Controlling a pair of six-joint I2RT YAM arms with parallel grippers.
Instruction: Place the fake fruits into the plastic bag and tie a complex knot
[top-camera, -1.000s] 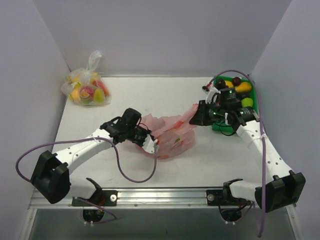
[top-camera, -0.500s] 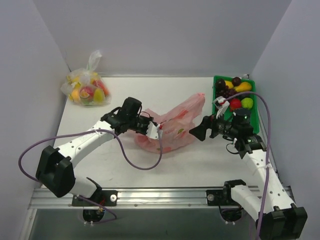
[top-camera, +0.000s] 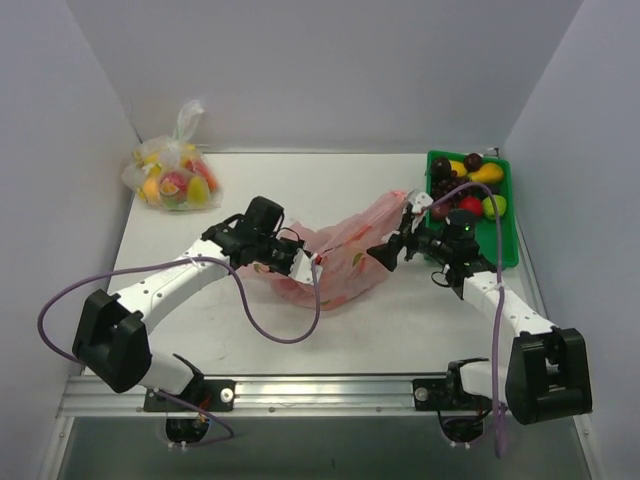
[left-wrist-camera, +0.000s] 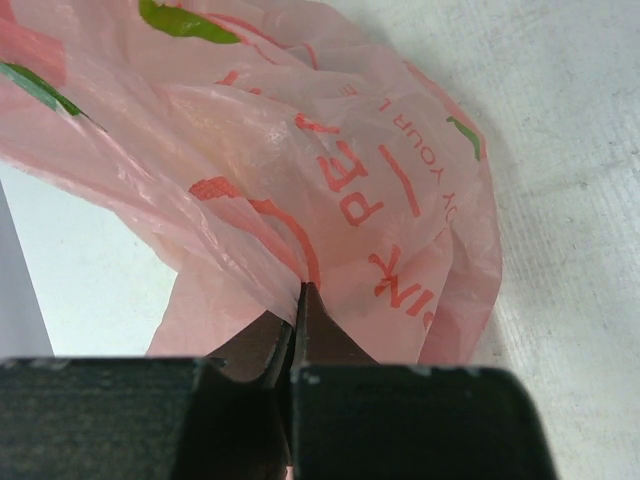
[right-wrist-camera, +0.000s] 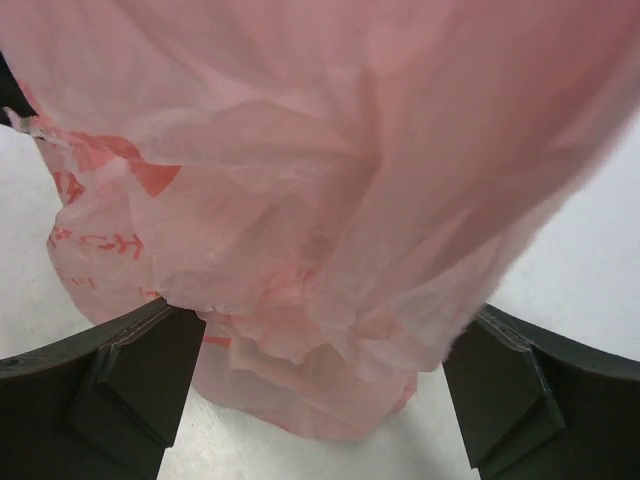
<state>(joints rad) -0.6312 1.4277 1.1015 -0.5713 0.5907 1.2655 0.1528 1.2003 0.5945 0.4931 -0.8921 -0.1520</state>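
White matte table (top-camera: 250, 195), lightly textured in the wrist views. Plain pale grey walls (top-camera: 300, 70) close it in at back and on both sides. Metal rail (top-camera: 330, 392) runs along the near edge, with both arm bases on it.

Pink plastic bag (top-camera: 345, 255) lies crumpled mid-table between the two arms, with red lettering and green print on the film. Left gripper (left-wrist-camera: 300, 295) is closed, pinching a fold of the bag's film at its left end. Right gripper (right-wrist-camera: 320, 370) has its jaws spread wide. The bag's right end hangs between the fingers (right-wrist-camera: 140, 375), bunched up but not pinched.

Green tray (top-camera: 512, 215) sits at the right edge by the wall. It holds fake fruits (top-camera: 487, 174): yellow, red, green and dark purple pieces. Clear bag (top-camera: 172, 178) of yellow-red fruit sits in the far left corner, its top tied.

Right arm covers the tray's near-left part, so the fruit count is unclear. Bag contents can't be made out, since the film is too folded and the wrist views show only plastic. Handle loops are not distinguishable. Right wrist view is almost fully filled by the bag, blurred at top. Left fingers are mostly cut off by the gripper body at the bottom of the frame.
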